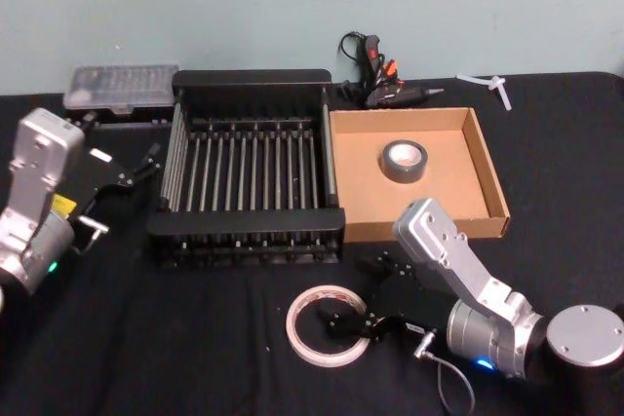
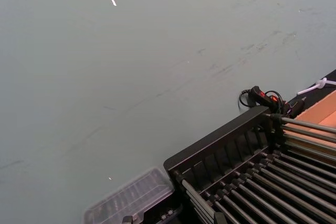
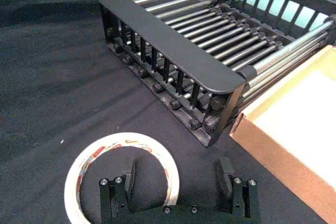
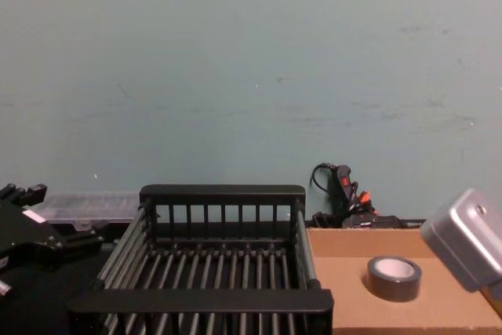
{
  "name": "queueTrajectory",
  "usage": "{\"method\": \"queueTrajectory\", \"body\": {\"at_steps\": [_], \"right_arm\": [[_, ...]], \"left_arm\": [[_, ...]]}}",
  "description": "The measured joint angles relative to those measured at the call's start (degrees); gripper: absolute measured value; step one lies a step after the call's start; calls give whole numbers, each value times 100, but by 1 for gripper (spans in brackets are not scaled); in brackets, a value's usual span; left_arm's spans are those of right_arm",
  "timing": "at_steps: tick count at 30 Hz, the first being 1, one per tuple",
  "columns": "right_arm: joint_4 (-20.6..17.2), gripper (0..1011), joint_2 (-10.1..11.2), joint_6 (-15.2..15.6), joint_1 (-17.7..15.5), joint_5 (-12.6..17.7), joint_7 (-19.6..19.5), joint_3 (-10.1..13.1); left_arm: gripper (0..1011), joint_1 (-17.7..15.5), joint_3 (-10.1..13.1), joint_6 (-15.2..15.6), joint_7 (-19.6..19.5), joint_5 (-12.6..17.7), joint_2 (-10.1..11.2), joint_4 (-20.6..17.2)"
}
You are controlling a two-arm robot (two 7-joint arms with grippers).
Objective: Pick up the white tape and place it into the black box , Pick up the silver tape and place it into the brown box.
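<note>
1. Head view first: my right pincer is down low at the white tape, which lies flat on the surface in front of the black box. The silver tape is already sitting in the brown box, beyond my right pincer, so I'd say that half is done and the white roll is the job in hand.

2. Right wrist view tells the grip story: the fingers are spread wide and holding nothing. One finger sits over the hole of the white tape, the other is out past the roll's rim over bare surface, so the near side of the ring is between them. Can't tell if a tip is touching the roll yet.

3. My left pincer is parked just to the left of the black box, near the clear plastic case. Looks open and empty to me.

4. Next move, my guess: settle down the last bit, pinch the ring wall between the fingers, lift it, then carry it forward over the thick front rim of the black box and let go over the bars.

5. Watch-out: the roll is thin and flat, so a shallow pinch could just skid it along the cloth. Also need enough lift to get over that rim.
</note>
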Motion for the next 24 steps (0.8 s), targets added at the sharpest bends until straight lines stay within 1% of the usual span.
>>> {"method": "queueTrajectory", "body": {"at_steps": [10,24], "right_arm": [[3,1002,37,-70,-8,-15,-55,-43],[16,1003,43,-63,-41,-75,-114,-55]], "left_arm": [[1001,0,0,0,0,0,0,0],[1001,0,0,0,0,0,0,0]]}}
